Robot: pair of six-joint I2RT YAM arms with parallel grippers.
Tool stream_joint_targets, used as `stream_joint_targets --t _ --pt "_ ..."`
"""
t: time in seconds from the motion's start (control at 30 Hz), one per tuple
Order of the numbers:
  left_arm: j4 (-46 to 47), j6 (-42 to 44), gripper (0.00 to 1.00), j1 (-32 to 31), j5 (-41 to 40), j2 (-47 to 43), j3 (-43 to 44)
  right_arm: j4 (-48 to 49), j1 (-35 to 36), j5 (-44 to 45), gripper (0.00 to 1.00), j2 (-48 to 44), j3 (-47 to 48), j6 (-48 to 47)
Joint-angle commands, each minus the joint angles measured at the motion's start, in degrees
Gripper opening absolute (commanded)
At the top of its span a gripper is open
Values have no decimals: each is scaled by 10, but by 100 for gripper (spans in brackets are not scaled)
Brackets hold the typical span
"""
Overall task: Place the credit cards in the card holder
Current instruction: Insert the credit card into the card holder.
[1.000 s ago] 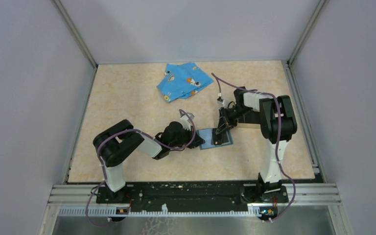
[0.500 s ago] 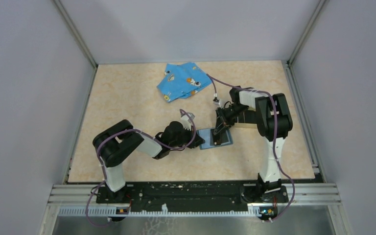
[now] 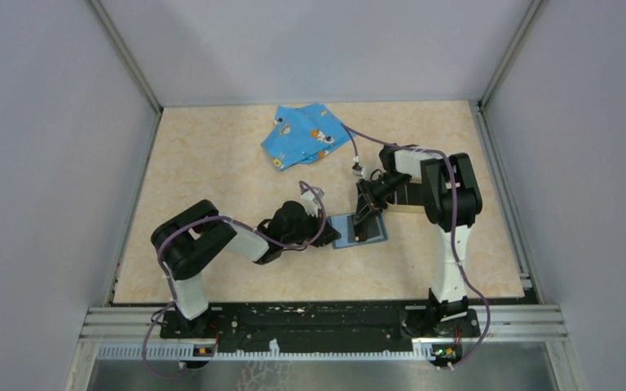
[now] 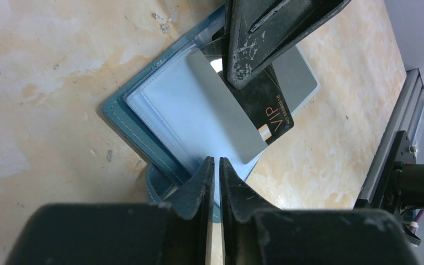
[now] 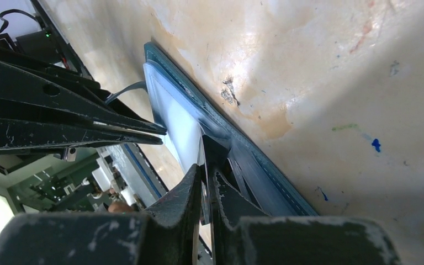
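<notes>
Left wrist: credit card [image 4: 269, 109] in right tool [image 4: 237, 83].

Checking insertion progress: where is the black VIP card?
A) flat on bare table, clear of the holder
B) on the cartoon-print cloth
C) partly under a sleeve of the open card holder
C: the left wrist view shows the VIP card half covered by a sleeve of the card holder.

Table [image 3: 212, 163] with card holder [image 3: 379, 235], cloth [image 3: 306, 134]

One card [image 4: 273, 110] — one holder [image 4: 168, 118], one cloth [image 3: 306, 134]
</notes>
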Motion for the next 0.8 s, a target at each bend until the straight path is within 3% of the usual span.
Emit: stream_joint_targets --t 0.0,0.17,0.27,0.53,0.77 --pt "-50 10 16 2 12 -28 3 14 9 46 9 22 10 -27" --pt "-43 -21 30 2 60 -86 0 17 9 45 9 18 8 -26" --pt "-40 -31 33 -14 75 -101 19 20 9 46 9 17 7 -26" --pt "-208 -27 33 -108 -111 -53 157 26 9 46 10 16 3 -24" --pt "-292 -33 33 -134 -227 17 246 28 9 48 10 17 1 -24"
